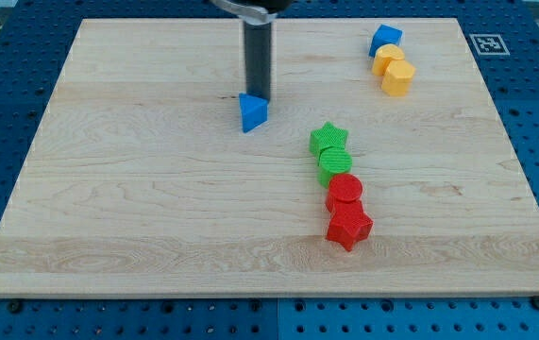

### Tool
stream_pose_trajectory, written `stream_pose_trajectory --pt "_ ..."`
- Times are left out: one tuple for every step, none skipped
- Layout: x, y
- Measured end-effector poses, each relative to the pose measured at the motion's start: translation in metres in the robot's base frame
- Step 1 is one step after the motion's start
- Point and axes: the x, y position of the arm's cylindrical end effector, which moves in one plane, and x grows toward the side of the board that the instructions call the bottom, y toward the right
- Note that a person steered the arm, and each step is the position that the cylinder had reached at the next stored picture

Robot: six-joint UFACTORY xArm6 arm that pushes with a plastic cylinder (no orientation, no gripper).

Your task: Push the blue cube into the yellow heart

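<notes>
Rod (257, 52) cut off at top edge, my tip (256, 97) hidden behind blue triangle block (253, 112)

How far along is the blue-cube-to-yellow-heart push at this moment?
Done: the blue cube already looks to be touching the upper yellow block, which may be the heart; its shape is unclear. In hand: my tip is far off, against the blue triangular block. Left: possibly nothing.
</notes>
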Motion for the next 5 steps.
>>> stream_pose_trajectory --pt "-0.002 -0.045" --pt "-0.041 -0.038" --pt "-0.077 0.011" --pt "-0.104 0.08" --pt "-0.141 0.119"
